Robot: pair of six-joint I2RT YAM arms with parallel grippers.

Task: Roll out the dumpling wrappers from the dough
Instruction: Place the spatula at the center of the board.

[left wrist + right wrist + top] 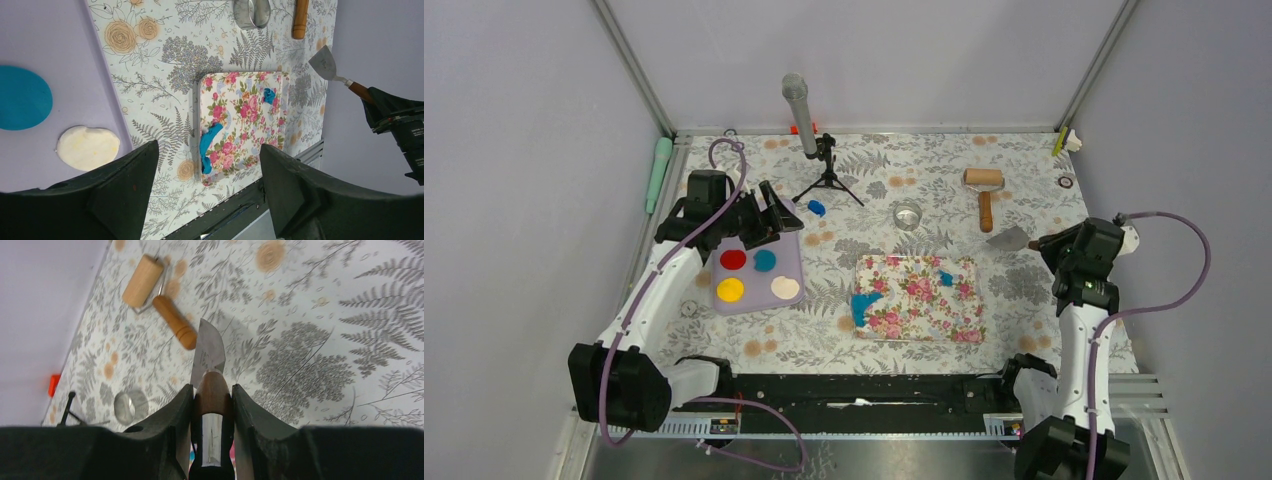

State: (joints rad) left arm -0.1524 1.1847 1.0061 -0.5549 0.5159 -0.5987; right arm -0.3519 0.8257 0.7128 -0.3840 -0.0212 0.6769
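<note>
The floral mat (914, 312) lies well apart from the lilac tray (792, 262) to its left. Over that tray the left gripper (207, 147) gapes wide, holding nothing. Right of the mat, the right gripper (212, 395) clamps a scraper (207, 347) by its wooden handle. Dough (864, 306) overlaps the mat's left edge, and a smaller lump (946, 277) sits near its far edge.

In your left wrist view, the round steel ring cutter (252, 12) beyond the floral pink mat (245, 125) is cut by the top edge. So is the brown wooden roller handle (300, 17) next to it. Far left of the mat, the flat teal clay disc (22, 98) is cut by the left edge. In your top view, the small bright blue lump (816, 207) beyond the mat's left corner is too small to judge its shape. In your right wrist view, the black fingers (175, 425) of the right gripper (212, 390) flank the handle of the flat metal scraper (210, 347).
</note>
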